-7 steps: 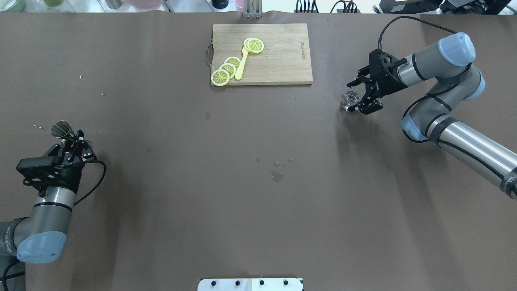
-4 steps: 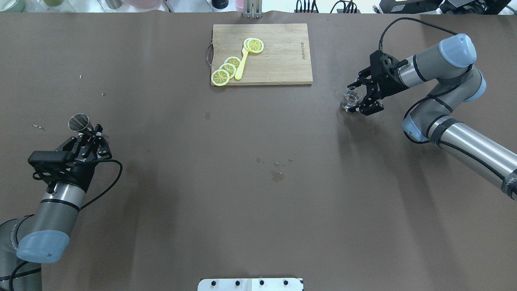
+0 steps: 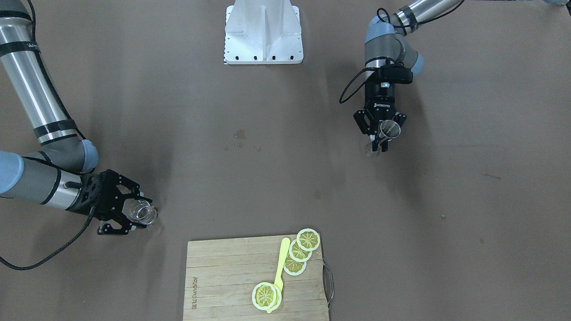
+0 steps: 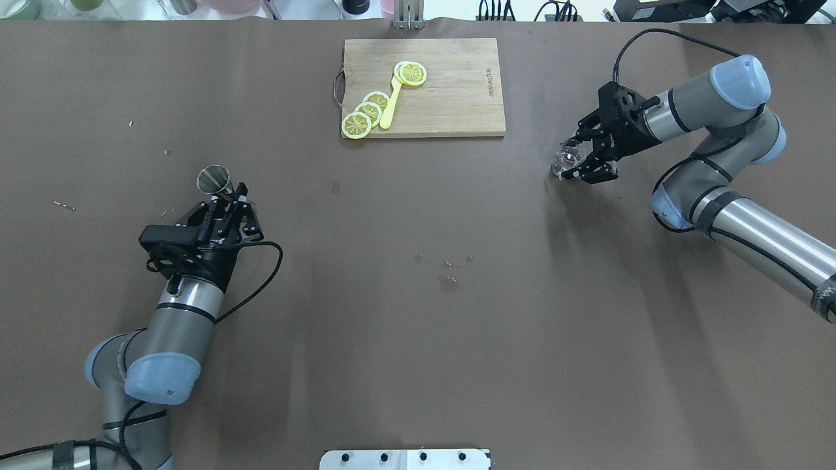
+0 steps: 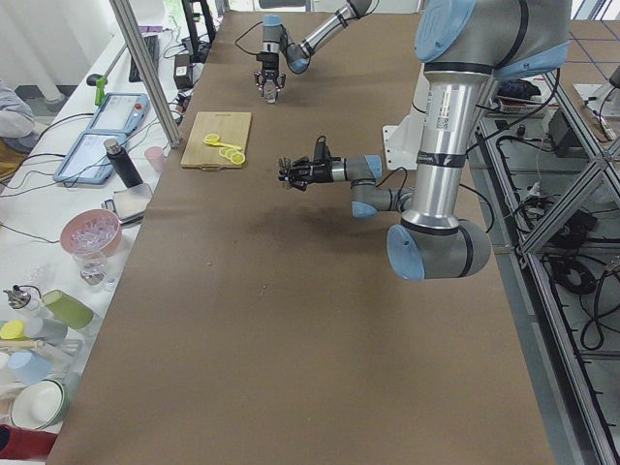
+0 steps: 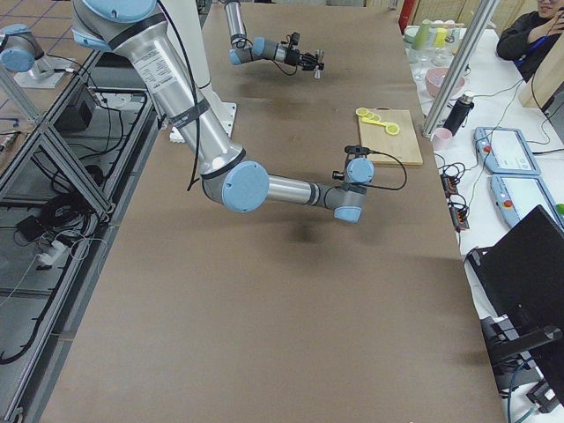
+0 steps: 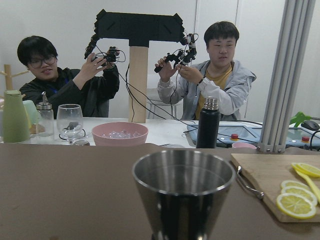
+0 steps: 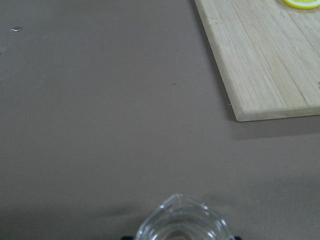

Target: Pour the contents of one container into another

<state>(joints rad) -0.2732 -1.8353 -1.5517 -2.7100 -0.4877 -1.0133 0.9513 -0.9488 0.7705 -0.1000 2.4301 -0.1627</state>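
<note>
Overhead exterior view puts the left gripper (image 4: 234, 194) at the left-centre of the frame. Its jaws are closed narrowly on the waist of the small grey steel hourglass jigger (image 4: 215, 178). The left wrist view shows that jigger upright, its mouth level, and it looks raised off the brown table cover (image 4: 418, 365).

At the upper right of the frame the right gripper (image 4: 575, 158) has its jaws set moderately wide and closing on either side of the small clear glass cup with the thick base (image 8: 181, 225). The cup sits low over the cover, just right of the pale wooden cutting board (image 4: 457, 98). Whether it is lifted clear, and whether it holds any liquid, cannot be told.

The two vessels are well apart, so the step in hand appears to be bringing them together before any pour. Doing it well probably means carrying the jigger level toward the middle of the frame and holding it steady there as the target. The cup should come across upright, so nothing slops out on the way. It should then stop with its pouring lip just above and beside the jigger's rim.

The jigger's mouth is narrow, so the tilt ought to be slow and over the centre. Wet spots (image 4: 448, 283) at the frame's middle hint that spills come easily.
</note>
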